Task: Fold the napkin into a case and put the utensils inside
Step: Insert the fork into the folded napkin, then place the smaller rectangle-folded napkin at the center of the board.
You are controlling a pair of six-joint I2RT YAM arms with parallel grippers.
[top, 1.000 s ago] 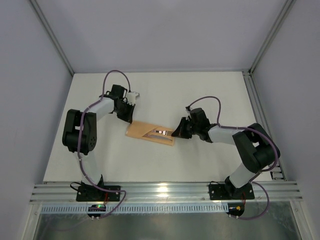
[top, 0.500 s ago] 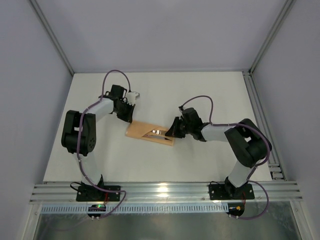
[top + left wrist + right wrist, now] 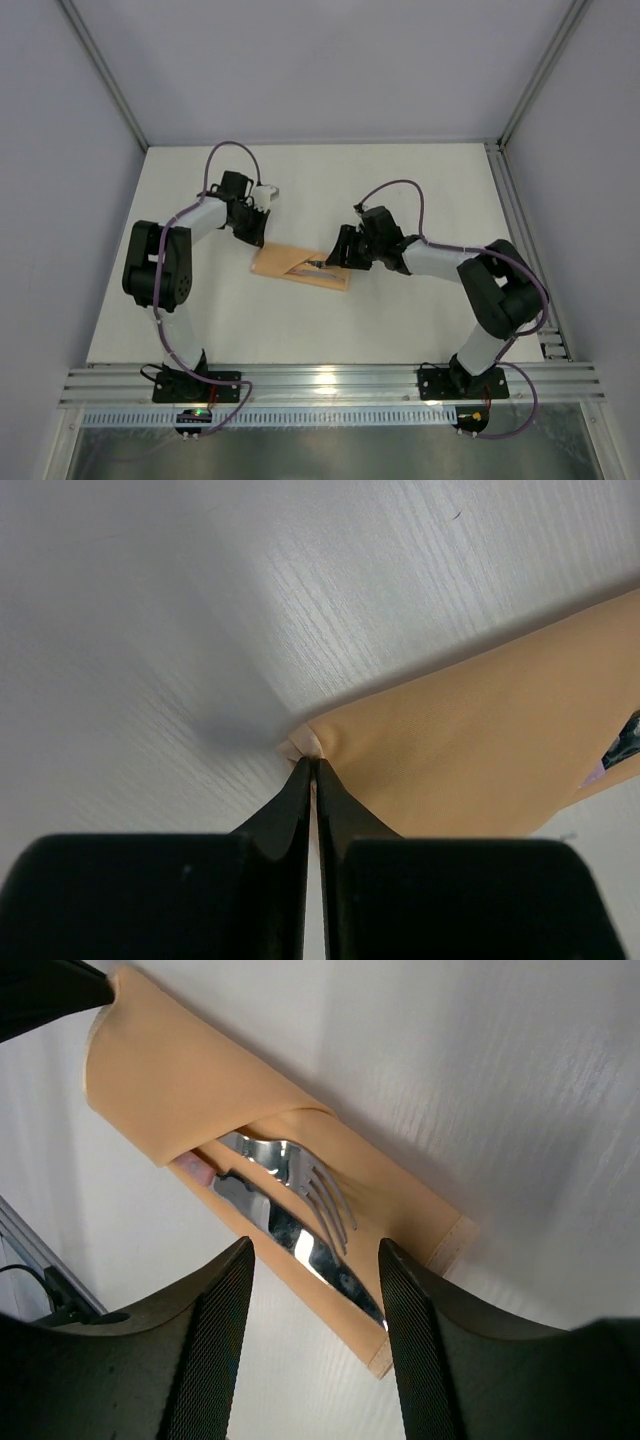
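My right claw point(image 3: 312, 1255) had just opened, empty, leaving fork point(image 3: 312, 1188) and knife point(image 3: 285, 1230) in the case point(image 3: 150, 1080), my left claw point(image 3: 312, 765) pinching its corner.

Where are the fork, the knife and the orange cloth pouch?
fork point(image 3: 285, 1160): right wrist view, on its head.
knife point(image 3: 300, 1245): right wrist view, on its shiny blade.
pouch point(image 3: 170, 1080): right wrist view, on the folded flap.

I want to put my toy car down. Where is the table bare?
Bare table runs along the back wall and, nearer, between the case and the rail. The middle is crowded: the left end effector and right end effector meet at the case.
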